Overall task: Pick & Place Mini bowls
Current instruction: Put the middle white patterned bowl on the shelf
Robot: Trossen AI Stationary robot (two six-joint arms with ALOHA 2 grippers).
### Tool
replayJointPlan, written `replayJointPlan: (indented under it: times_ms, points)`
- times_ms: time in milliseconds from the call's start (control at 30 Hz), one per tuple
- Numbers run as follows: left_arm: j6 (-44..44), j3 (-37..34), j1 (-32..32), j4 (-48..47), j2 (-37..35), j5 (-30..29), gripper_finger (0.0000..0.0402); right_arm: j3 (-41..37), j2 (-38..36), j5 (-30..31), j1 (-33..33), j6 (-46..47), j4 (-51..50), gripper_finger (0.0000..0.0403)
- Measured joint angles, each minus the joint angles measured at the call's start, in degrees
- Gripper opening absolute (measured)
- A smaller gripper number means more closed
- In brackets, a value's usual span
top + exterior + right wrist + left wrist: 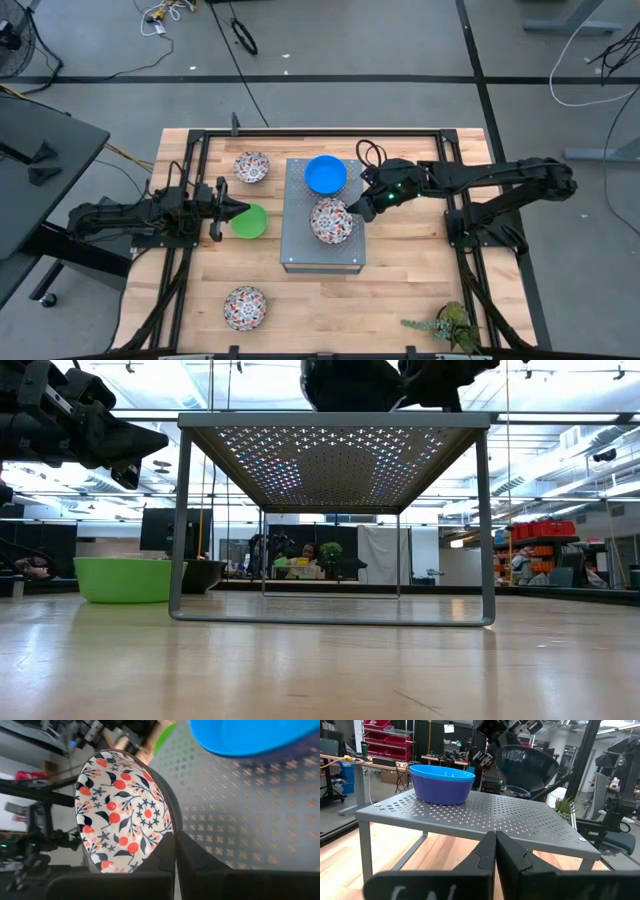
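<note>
Workshop floor and cables surround the wooden table (400, 290), and at its middle stands the grey perforated stand (300, 245), raised so bowls can sit on top. On it rests the blue bowl (326, 174). Beside that, the right gripper (357, 209) pinches the rim of a floral bowl (331, 221), tilting it on edge, probably to set it down. The left gripper (240, 211), fingers shut and empty, hangs over the green bowl (250, 221). Two more floral bowls (251, 167) (245, 307) wait on the wood.
</note>
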Motion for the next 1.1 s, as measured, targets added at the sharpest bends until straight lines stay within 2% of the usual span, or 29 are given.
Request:
replayJointPlan:
  times_ms: [233, 433, 633, 867, 1100]
  points:
    - [0.0, 0.0, 0.0, 0.0, 0.0, 0.0, 0.0014, 4.1, 0.1, -0.5, -0.3, 0.4, -7.6, 0.0000]
    - [0.0, 0.0, 0.0, 0.0, 0.0, 0.0, 0.0014, 11.9, 3.1, -0.7, -0.2, -5.0, -10.3, 0.0000]
    - [0.0, 0.0, 0.0, 0.0, 0.0, 0.0, 0.0014, 18.4, 6.6, -0.5, -0.6, -8.4, -17.2, 0.0000]
    - [0.0, 0.0, 0.0, 0.1, 0.0, 0.0, 0.0014, 19.1, 7.5, -3.0, -0.7, -6.2, -19.3, 0.0000]
    - [0.0, 0.0, 0.0, 0.0, 0.0, 0.0, 0.0014, 19.1, 7.7, -4.3, -0.6, -5.6, -17.3, 0.0000]
